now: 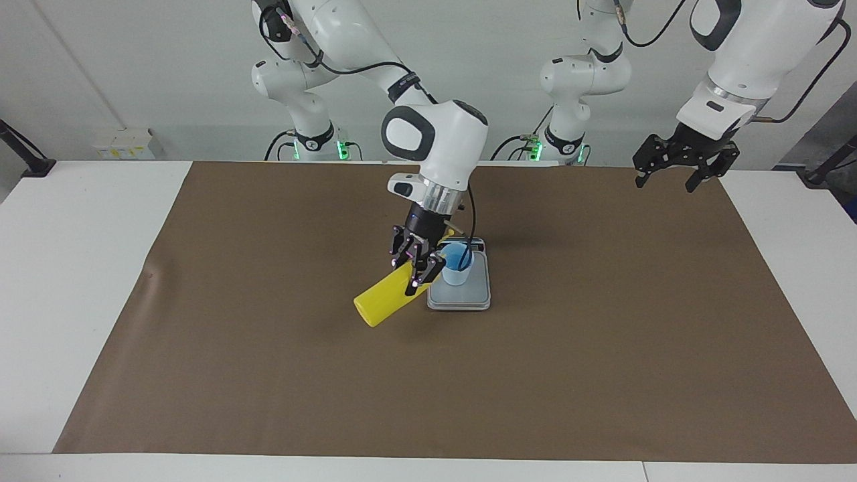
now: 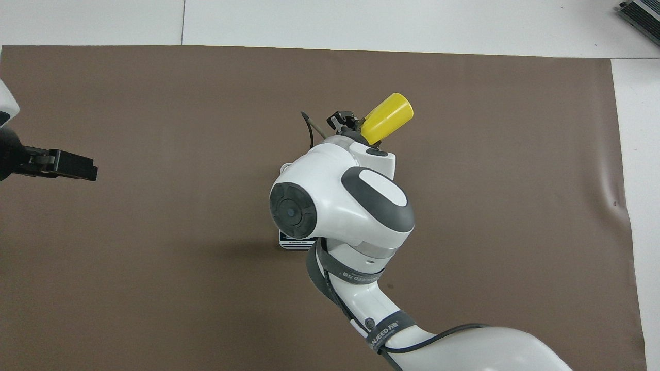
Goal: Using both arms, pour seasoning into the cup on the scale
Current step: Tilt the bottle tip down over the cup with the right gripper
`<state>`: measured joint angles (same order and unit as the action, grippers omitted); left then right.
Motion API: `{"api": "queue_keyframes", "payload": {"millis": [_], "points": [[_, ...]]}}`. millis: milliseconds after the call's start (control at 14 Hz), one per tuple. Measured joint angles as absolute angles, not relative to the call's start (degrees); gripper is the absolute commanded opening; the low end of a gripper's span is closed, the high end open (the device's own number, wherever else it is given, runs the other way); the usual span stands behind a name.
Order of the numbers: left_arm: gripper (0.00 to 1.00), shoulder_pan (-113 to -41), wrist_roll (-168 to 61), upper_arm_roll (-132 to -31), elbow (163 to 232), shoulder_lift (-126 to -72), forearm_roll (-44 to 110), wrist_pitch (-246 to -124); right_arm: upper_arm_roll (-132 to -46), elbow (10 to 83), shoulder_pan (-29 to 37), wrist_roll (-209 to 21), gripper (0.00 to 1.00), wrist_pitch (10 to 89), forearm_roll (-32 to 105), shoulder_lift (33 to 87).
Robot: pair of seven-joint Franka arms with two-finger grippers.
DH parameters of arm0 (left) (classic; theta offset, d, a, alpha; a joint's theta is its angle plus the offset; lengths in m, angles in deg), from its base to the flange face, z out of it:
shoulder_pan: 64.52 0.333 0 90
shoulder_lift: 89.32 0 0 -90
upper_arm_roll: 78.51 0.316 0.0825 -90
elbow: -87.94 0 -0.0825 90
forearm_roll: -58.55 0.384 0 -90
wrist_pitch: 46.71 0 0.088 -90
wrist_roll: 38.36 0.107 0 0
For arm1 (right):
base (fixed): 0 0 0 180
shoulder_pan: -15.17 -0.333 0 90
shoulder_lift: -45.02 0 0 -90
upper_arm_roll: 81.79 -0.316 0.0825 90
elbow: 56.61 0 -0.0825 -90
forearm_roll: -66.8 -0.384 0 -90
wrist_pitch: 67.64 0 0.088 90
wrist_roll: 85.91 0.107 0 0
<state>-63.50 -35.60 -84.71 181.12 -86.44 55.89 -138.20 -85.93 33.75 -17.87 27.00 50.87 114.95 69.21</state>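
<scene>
My right gripper [image 1: 414,266] is shut on the yellow seasoning bottle [image 1: 383,302] near its top. It holds the bottle tilted steeply, base out and up, with the nozzle end down over the light blue cup [image 1: 457,265]. The nozzle is hidden by the fingers. The cup stands upright on the grey scale [image 1: 469,298] at the middle of the brown mat. In the overhead view the bottle's base [image 2: 389,116] sticks out past the right arm's wrist [image 2: 343,206], which hides the cup and most of the scale [image 2: 295,242]. My left gripper [image 1: 665,182] waits open and empty, raised over the mat's corner near its base.
A brown mat [image 1: 268,375] covers most of the white table [image 1: 80,268]. The left gripper also shows in the overhead view [image 2: 69,166] at the mat's edge. A grey device [image 2: 642,13] lies at the table's corner farthest from the robots.
</scene>
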Motion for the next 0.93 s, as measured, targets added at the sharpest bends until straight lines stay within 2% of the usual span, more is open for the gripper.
{"api": "queue_keyframes", "payload": {"millis": [356,926], "points": [[1.00,-63.5,-35.6,-84.7,181.1,-86.4,55.9,-138.2,-85.9,34.8,-19.4,27.2,0.00,49.4,125.6,70.7],[1.00,-63.5,-35.6,-84.7,181.1,-86.4,55.9,-138.2,-85.9,35.1,-23.2,30.2,0.00,44.6,126.7,70.7]]}}
